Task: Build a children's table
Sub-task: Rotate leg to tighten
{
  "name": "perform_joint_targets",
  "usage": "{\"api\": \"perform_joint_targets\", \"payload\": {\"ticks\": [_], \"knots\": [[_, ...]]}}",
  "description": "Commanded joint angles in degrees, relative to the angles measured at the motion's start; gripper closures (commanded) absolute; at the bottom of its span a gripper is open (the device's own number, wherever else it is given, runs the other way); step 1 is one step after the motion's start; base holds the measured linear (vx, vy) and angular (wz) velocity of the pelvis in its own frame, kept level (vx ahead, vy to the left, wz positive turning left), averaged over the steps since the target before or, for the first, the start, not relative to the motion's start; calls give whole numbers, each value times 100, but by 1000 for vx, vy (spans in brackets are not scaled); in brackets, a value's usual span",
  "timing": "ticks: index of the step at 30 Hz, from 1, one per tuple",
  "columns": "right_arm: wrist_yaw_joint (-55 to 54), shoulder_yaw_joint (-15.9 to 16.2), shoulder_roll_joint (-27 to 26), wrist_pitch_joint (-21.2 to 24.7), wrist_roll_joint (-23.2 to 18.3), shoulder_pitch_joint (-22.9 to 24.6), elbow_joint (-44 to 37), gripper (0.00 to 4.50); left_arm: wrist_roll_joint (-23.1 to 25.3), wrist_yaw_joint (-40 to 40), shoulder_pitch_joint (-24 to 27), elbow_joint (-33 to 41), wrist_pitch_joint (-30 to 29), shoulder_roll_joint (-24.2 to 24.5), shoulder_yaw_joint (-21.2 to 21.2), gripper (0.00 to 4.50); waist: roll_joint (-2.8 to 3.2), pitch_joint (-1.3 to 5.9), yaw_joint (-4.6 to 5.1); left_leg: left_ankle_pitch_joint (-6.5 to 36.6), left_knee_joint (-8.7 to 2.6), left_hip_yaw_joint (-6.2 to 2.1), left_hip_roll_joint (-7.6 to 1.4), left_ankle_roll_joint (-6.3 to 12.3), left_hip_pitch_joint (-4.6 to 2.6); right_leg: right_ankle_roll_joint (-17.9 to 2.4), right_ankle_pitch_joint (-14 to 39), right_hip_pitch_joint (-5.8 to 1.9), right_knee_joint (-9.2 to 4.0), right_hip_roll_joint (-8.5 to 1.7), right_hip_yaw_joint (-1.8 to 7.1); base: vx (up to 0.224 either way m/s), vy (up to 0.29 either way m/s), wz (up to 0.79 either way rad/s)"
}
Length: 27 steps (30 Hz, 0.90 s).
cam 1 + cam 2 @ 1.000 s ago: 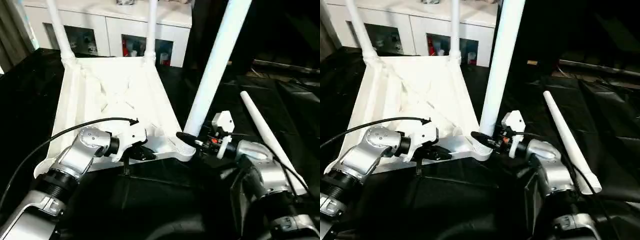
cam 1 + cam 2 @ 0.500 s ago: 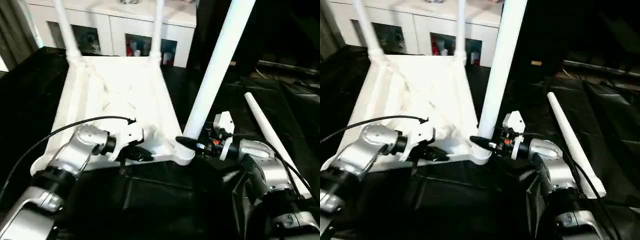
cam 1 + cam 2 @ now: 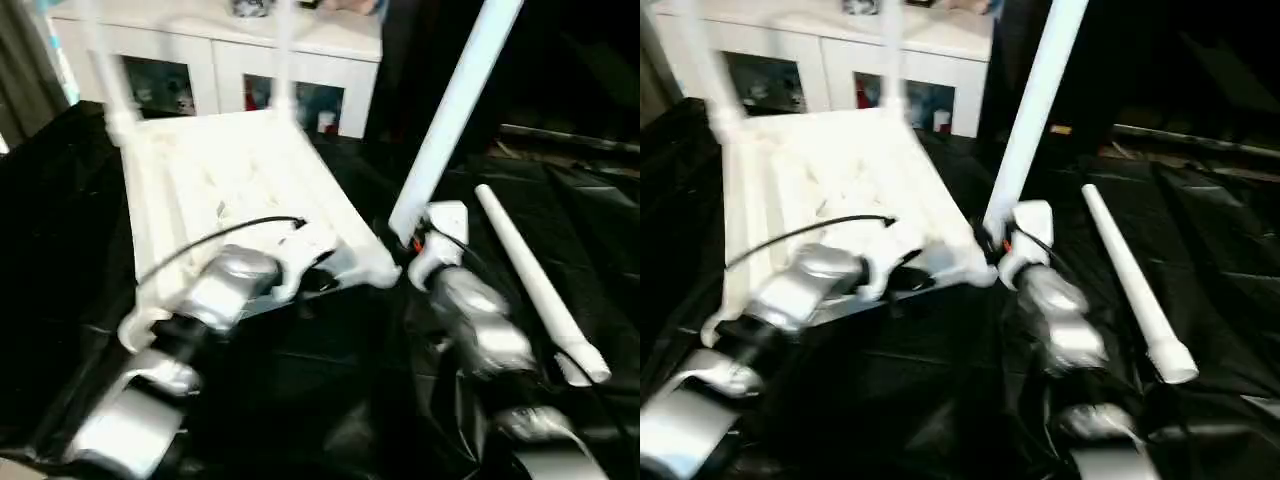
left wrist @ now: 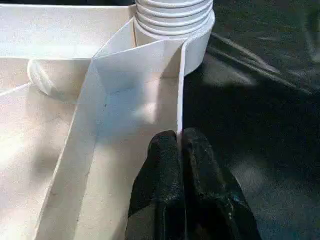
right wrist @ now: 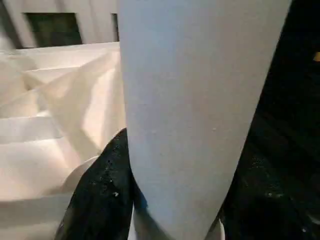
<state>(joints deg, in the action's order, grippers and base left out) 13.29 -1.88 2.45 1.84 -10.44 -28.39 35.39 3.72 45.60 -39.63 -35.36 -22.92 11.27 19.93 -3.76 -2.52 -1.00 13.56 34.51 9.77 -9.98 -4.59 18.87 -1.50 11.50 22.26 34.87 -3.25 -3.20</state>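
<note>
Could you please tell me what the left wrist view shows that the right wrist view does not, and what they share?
Left wrist view: the left tool shut on the thin rim of the tabletop, with the ribbed base of a leg above it. Right wrist view: the leg's smooth shaft close up, a black finger against its side, and a white cabinet behind. Both share the tabletop's ribbed underside and that same corner leg.

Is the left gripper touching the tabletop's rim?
Touching. The left wrist view shows the left gripper with both fingers pinched on the tabletop rim.
</note>
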Motion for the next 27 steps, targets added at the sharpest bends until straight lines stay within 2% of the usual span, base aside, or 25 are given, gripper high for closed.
{"api": "perform_joint_targets", "payload": {"ticks": [1,2,4,5,8,9,10,13,20,21,23,24,26,27], "knots": [[-628,-35,-298,810,87,184,932,263,99,-428,-124,221,-326,-228,-78,450,153,195,23,1822,-553,-201,-321,-71,31,-669,2967,-109,-639,-548,304,0,0,0],[-688,-43,-350,889,102,149,924,263,109,-472,-125,237,-374,-276,-60,450,134,192,32,1831,-559,-204,-327,-73,40,-642,2966,-111,-642,-545,299,0,0,0],[-755,-18,-401,991,168,109,907,263,123,-518,-131,249,-420,-323,-37,450,155,200,42,1844,-552,-200,-320,-52,25,-637,2805,-94,-646,-541,303,0,0,0],[-780,13,-396,988,207,88,929,263,119,-529,-144,230,-424,-334,-31,450,138,198,52,1836,-559,-201,-326,-45,38,-649,2756,-100,-641,-539,301,0,0,0],[-840,28,-399,994,246,23,1005,263,132,-574,-154,224,-446,-332,-37,450,145,217,66,1703,-568,-199,-341,-46,62,-784,2305,-125,-589,-541,305,0,0,0],[-911,3,-408,981,260,-40,1099,263,147,-625,-158,232,-473,-335,-65,450,119,219,72,1651,-569,-195,-343,-38,69,-836,2185,-136,-571,-543,307,0,0,0],[-936,-6,-409,973,265,-62,1134,263,150,-636,-159,237,-484,-334,-76,450,134,214,77,1655,-567,-185,-341,-38,64,-871,2144,-130,-571,-542,309,0,0,0],[-958,-48,-423,998,304,-97,1157,263,167,-657,-158,262,-517,-320,-103,450,109,213,83,1637,-569,-175,-341,-23,65,-869,2145,-137,-578,-546,310,0,0,0],[-907,26,-395,1035,396,-129,1158,263,160,-646,-145,294,-529,-299,-128,450,111,195,89,1712,-583,-182,-343,-13,61,-787,2424,-118,-608,-554,313,0,0,0],[-876,41,-386,1016,404,-140,1161,228,155,-637,-137,307,-528,-292,-126,450,110,192,91,1749,-584,-182,-342,-14,58,-764,2488,-111,-617,-552,311,0,0,0],[-768,73,-364,942,410,-186,1180,228,139,-602,-105,355,-511,-267,-118,450,106,192,94,1827,-586,-192,-341,-12,57,-707,2655,-102,-628,-556,308,0,0,0],[-721,75,-358,903,398,-207,1190,204,132,-582,-90,379,-501,-255,-113,450,107,189,103,1859,-589,-199,-343,-13,63,-680,2734,-94,-637,-560,306,0,0,0],[-637,80,-333,871,395,-237,1154,186,118,-521,-56,442,-472,-223,-112,450,104,197,118,1823,-586,-204,-343,-4,72,-696,2697,-97,-627,-553,311,0,0,0],[-587,85,-317,845,408,-241,1122,175,112,-486,-43,469,-444,-206,-112,450,110,212,94,1711,-579,-182,-346,9,75,-732,2477,-101,-633,-563,321,0,0,0]]}}
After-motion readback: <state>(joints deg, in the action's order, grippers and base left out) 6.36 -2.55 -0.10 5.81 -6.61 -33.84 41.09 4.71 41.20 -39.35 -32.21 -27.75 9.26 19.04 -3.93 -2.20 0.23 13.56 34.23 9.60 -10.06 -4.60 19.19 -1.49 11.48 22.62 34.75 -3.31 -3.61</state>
